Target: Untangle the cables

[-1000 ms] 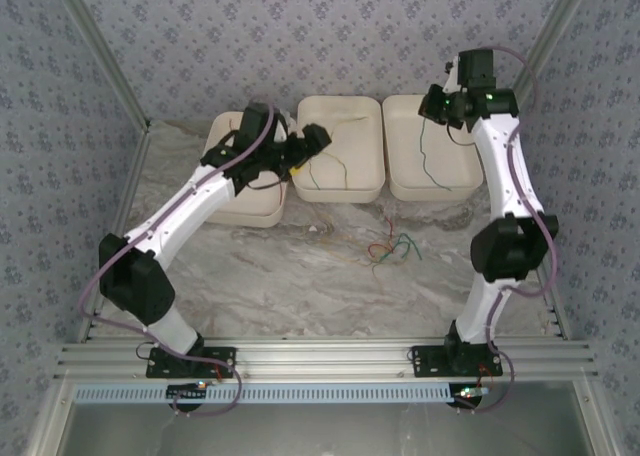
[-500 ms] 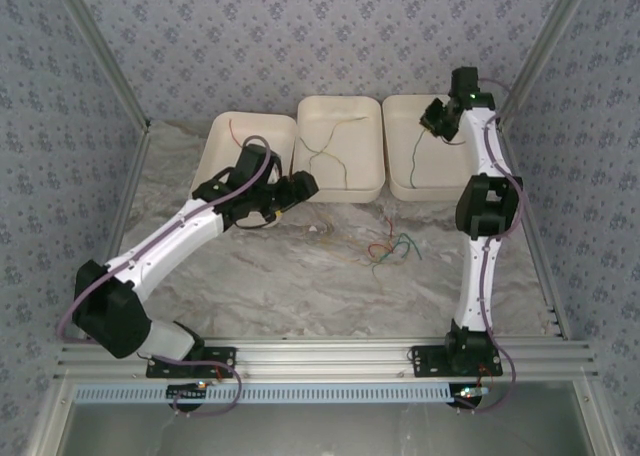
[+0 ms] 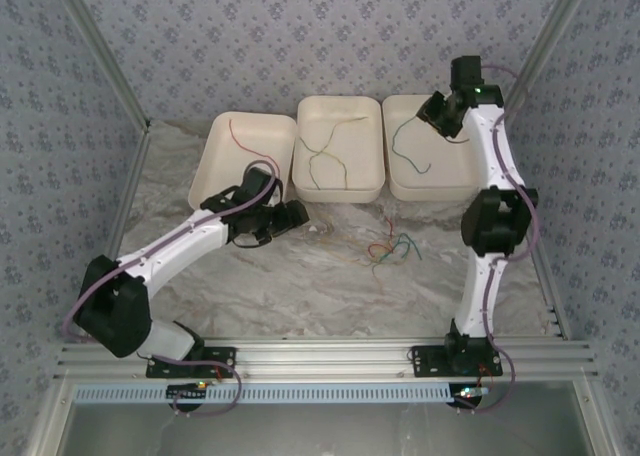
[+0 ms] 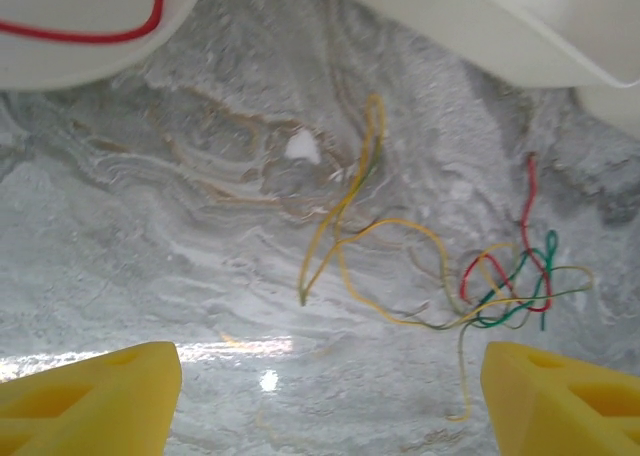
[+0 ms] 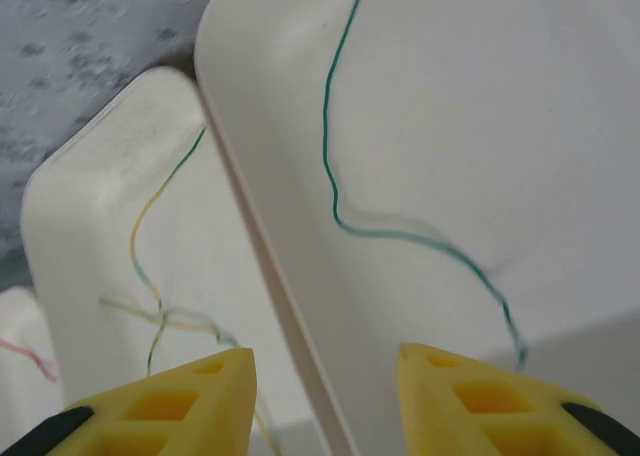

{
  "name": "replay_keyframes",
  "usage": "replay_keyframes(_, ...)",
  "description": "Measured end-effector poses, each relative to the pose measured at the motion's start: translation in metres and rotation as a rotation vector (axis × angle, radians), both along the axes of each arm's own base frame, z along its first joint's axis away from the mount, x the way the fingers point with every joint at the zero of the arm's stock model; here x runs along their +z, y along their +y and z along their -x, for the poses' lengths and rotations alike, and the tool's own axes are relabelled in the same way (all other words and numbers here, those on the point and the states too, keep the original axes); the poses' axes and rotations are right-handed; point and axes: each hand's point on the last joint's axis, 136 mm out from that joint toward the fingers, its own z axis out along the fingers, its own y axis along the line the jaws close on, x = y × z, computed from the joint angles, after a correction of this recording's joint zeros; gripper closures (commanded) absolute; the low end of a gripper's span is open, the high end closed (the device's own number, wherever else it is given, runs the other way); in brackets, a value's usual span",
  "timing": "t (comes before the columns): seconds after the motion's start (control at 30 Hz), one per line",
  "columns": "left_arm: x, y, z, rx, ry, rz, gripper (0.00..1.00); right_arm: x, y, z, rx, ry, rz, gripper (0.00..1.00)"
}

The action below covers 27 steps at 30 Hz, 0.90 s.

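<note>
A tangle of red, yellow and green cables [image 3: 390,247] lies on the marble table, right of centre. In the left wrist view the tangle [image 4: 505,281] sits ahead and to the right, with a yellow cable [image 4: 345,221] trailing left from it. My left gripper [image 3: 296,215] hovers low over the table left of the tangle, open, with nothing between its fingers [image 4: 95,396]. A green cable [image 5: 335,166] lies loose in the right tray [image 3: 455,181]. My right gripper [image 3: 433,113] hangs above that tray's left rim, open and empty [image 5: 325,401].
Three white trays stand at the back. The left tray [image 3: 215,166] holds a red cable [image 3: 258,154]. The middle tray [image 3: 365,191] holds yellow-green cables [image 3: 322,161]. A metal frame borders the table, and patterned walls close it in.
The right gripper opened and the green cable dropped from it into the right tray. The left arm came down from the trays toward the table, its jaws narrowing slightly.
</note>
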Motion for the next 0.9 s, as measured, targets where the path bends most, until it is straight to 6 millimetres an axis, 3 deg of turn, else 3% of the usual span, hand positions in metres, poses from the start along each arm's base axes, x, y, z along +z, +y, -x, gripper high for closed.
replay_keyframes(0.1, -0.018, -0.002, 0.004, -0.015, 0.036, -0.007, 0.29, 0.033, 0.024, 0.058, 0.006, -0.069, -0.014, 0.63)
replay_keyframes(0.2, -0.034, -0.007, 0.008, -0.032, 0.064, -0.013, 0.3, 0.024, 0.049, 0.135, 0.035, -0.049, -0.055, 0.64)
replay_keyframes(0.27, -0.041, -0.01, 0.009, -0.046, 0.076, -0.01, 0.33, 0.0, 0.059, 0.174, 0.053, 0.01, -0.076, 0.63)
replay_keyframes(0.4, -0.053, -0.021, 0.007, -0.073, 0.086, 0.002, 0.41, -0.077, 0.071, 0.242, 0.09, 0.225, -0.1, 0.61)
replay_keyframes(0.5, -0.072, -0.026, 0.005, -0.088, 0.117, -0.014, 0.52, -0.112, 0.083, 0.278, 0.141, 0.349, -0.097, 0.59)
replay_keyframes(0.6, -0.091, -0.029, 0.005, -0.099, 0.147, -0.033, 0.69, -0.128, 0.09, 0.297, 0.177, 0.401, -0.117, 0.59)
replay_keyframes(0.7, -0.103, -0.031, 0.005, -0.107, 0.161, -0.048, 0.84, -0.132, 0.087, 0.298, 0.167, 0.404, -0.117, 0.59)
replay_keyframes(0.77, -0.105, -0.031, 0.004, -0.104, 0.162, -0.052, 0.9, -0.126, 0.084, 0.288, 0.158, 0.382, -0.1, 0.6)
replay_keyframes(0.9, -0.105, -0.03, 0.002, -0.096, 0.153, -0.059, 1.0, -0.111, 0.08, 0.25, 0.164, 0.323, -0.03, 0.62)
